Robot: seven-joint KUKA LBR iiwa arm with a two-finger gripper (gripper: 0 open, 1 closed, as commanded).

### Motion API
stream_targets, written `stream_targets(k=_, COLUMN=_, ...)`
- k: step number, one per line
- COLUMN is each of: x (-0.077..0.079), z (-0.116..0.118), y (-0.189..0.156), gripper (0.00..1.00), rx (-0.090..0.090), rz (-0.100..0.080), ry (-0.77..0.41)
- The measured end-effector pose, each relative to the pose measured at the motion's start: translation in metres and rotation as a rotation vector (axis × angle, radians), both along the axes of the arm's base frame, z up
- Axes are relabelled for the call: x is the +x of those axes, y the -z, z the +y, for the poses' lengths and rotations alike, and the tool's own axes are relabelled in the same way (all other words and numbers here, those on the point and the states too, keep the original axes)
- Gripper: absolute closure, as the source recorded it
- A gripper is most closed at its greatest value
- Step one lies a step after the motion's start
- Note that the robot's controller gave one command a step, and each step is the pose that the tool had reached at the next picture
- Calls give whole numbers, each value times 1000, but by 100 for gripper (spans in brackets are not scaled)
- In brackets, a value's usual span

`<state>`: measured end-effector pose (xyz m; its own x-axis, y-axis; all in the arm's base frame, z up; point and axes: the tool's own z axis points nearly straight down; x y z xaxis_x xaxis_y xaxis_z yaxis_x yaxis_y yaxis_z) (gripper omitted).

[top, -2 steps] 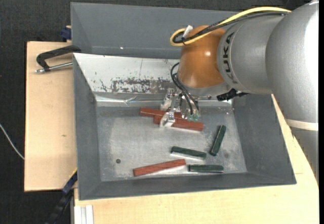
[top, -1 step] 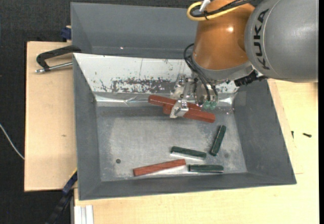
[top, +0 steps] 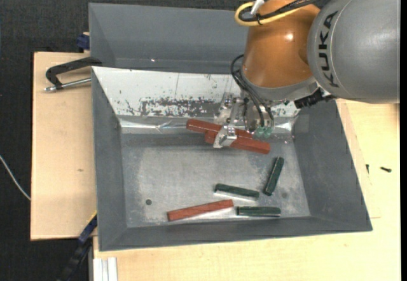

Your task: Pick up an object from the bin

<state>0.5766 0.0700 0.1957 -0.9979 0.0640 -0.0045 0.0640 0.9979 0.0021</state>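
Camera view: hand [top: 224,134] clamps the rearmost red bar [top: 199,126] at midlength.

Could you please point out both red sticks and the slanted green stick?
far red stick [top: 198,126], camera view, its left end.
near red stick [top: 200,210], camera view, its middle.
slanted green stick [top: 274,175], camera view, its middle.

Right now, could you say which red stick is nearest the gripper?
The red stick at the back wall, under the gripper; the front red stick lies apart.
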Motion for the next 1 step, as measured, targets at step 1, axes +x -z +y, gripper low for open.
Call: stream_targets(k=1, x=3, z=-10, y=-30, gripper=100, rx=0, rz=3, ry=-95)
